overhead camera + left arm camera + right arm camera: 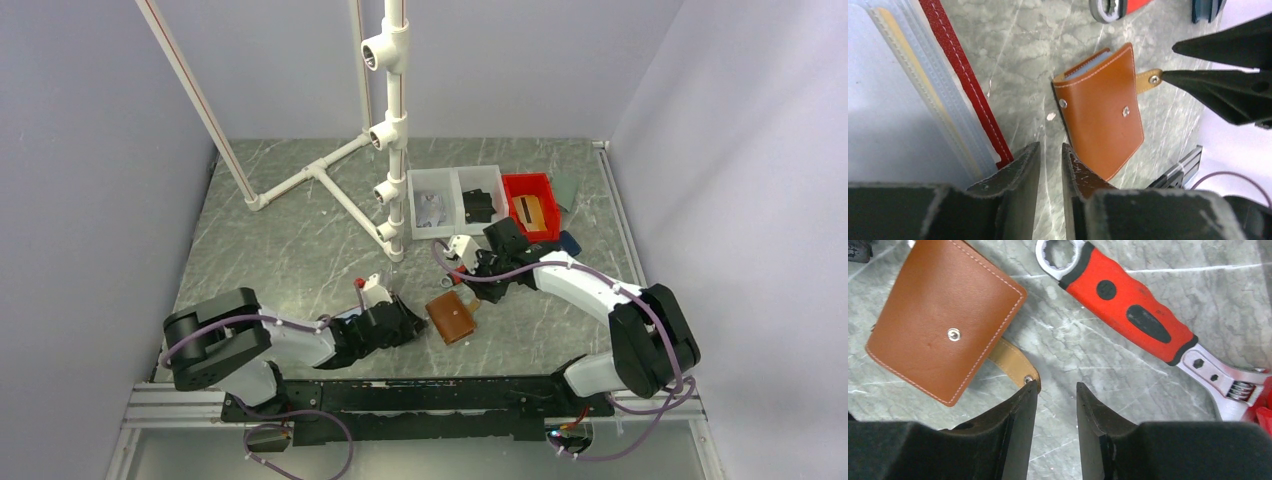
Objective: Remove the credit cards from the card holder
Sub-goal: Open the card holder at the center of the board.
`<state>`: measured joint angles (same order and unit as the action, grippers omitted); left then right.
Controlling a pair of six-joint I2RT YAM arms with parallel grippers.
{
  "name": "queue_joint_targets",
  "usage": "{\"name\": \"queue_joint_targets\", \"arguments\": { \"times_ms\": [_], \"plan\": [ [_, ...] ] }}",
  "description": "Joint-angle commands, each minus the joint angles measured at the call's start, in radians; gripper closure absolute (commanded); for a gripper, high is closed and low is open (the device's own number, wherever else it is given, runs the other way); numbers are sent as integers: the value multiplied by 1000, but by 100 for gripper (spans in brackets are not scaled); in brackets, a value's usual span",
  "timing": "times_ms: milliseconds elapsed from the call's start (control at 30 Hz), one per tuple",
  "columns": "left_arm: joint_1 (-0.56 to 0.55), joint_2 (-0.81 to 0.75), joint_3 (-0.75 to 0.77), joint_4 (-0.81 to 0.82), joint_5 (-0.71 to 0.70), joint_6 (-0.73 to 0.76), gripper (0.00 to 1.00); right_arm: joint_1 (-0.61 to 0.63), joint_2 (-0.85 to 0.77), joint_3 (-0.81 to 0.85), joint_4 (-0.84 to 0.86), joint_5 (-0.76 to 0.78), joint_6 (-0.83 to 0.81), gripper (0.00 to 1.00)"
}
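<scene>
Card holder (945, 320) lies closed, strap (1013, 362) loose at two o'clock; right gripper (1057, 386) and left gripper (1050, 146) flank it, slightly apart and empty, poised to open it.

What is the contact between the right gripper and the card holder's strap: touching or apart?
Touching. In the left wrist view, one fingertip of the right gripper meets the end of the strap of the card holder; the jaws stand open.

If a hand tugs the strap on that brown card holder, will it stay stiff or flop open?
Probably flops open: the strap on the card holder lies unsnapped. Its stitched leather looks soft, so may bend. Lying flat, it likely slides, not rolls.
</scene>
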<state>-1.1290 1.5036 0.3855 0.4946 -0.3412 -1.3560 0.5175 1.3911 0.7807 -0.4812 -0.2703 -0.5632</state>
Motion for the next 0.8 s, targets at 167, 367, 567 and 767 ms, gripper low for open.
{"name": "queue_joint_targets", "arguments": {
  "times_ms": [167,367,567,767],
  "plan": [
    [3,-149,-77,127,127,240,60,14,-30,21,-26,-145,24,63],
    [3,-94,-100,267,170,240,56,67,55,22,-2,-47,42,72],
    [7,51,-129,517,210,169,55,111,93,19,10,-6,40,77],
    [27,208,-146,713,256,113,40,122,101,38,-8,-85,57,78]
  ]
}}
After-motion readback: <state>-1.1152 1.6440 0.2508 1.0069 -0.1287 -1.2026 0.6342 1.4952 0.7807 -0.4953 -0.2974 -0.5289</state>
